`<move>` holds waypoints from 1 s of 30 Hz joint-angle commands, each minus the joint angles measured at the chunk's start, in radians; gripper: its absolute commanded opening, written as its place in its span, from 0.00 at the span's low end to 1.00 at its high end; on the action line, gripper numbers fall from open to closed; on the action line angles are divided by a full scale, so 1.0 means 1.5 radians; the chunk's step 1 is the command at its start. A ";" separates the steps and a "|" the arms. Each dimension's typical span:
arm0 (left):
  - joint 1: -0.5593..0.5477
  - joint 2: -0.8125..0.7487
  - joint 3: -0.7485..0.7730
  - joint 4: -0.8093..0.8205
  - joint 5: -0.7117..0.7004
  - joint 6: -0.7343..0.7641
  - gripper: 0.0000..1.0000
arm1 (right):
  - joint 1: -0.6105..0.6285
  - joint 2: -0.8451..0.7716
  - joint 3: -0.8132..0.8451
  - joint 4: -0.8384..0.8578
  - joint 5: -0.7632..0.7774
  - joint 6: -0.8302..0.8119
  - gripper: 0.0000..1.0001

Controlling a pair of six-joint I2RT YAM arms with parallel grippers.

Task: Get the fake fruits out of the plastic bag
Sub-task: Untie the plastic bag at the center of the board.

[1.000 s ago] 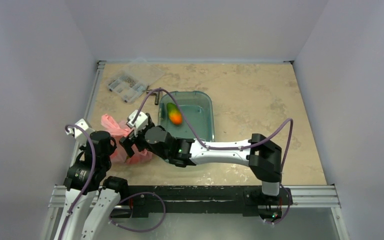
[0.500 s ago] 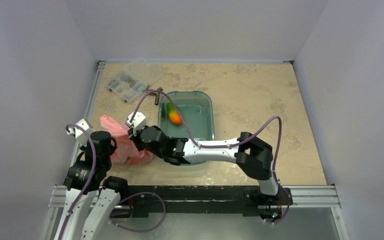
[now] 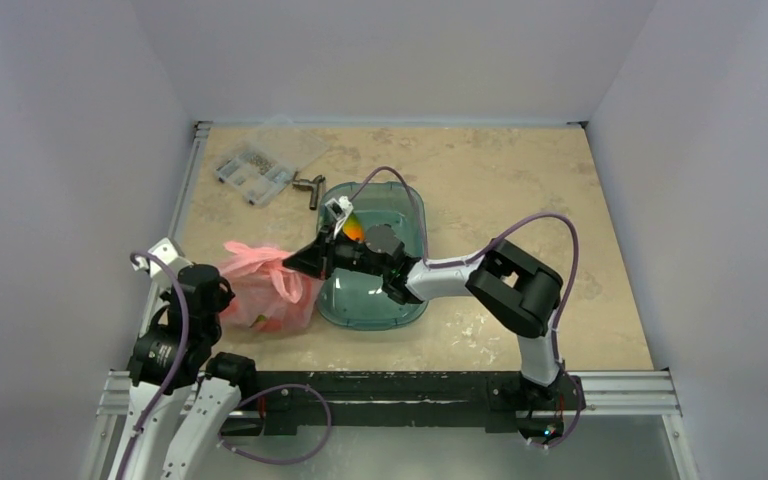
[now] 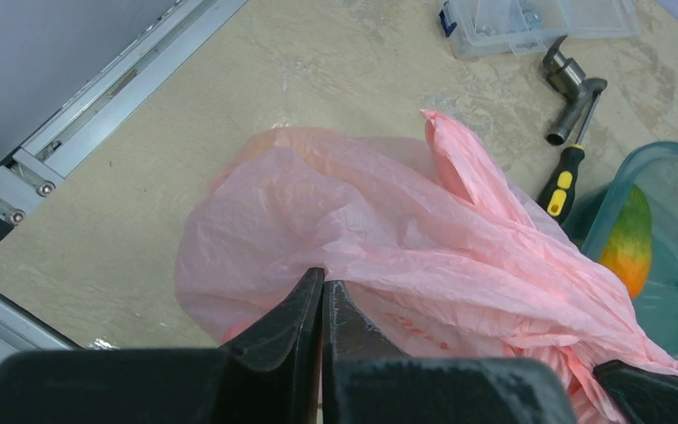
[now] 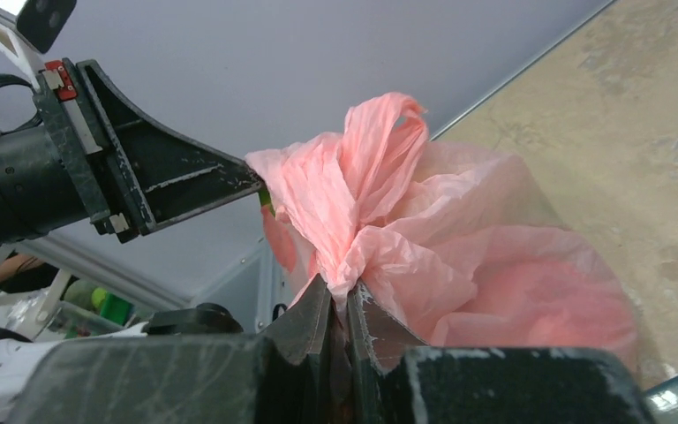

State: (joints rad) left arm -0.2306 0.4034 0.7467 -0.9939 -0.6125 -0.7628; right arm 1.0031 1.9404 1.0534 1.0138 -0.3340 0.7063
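The pink plastic bag (image 3: pixel 265 292) hangs stretched between my two grippers, left of the teal tub. My left gripper (image 4: pixel 322 283) is shut on a fold of its film at the near-left side; in the top view it (image 3: pixel 225 290) sits at the bag's left edge. My right gripper (image 5: pixel 340 293) is shut on a bunched fold by the loop handles and, in the top view (image 3: pixel 298 264), reaches across the tub to the bag's right top. The bag (image 5: pixel 459 265) bulges. The fake fruits are hidden inside it; only dim colour shows through the film.
The teal tub (image 3: pixel 423 240) stands right of the bag and holds a green-to-orange mango-like fruit (image 4: pixel 631 238). A yellow-and-black screwdriver (image 4: pixel 565 181) and a metal fitting (image 4: pixel 574 93) lie behind the bag. A clear parts box (image 3: pixel 255 170) sits far left.
My right gripper has shut on the bag's top. The left gripper keeps its hold.
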 commanded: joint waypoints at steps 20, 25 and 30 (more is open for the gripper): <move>0.001 0.233 0.208 0.076 0.375 0.345 0.83 | 0.010 -0.047 0.070 -0.116 -0.044 -0.075 0.30; 0.001 0.257 0.147 0.136 0.404 0.365 0.84 | 0.012 -0.056 0.070 -0.137 -0.040 -0.087 0.33; 0.001 0.245 0.091 0.172 0.373 0.365 0.71 | 0.015 -0.062 0.072 -0.170 -0.020 -0.110 0.34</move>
State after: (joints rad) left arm -0.2298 0.7982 0.9257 -0.8253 -0.0471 -0.2565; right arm 1.0172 1.8957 1.1236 0.7914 -0.3904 0.5907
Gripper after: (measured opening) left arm 0.788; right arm 0.340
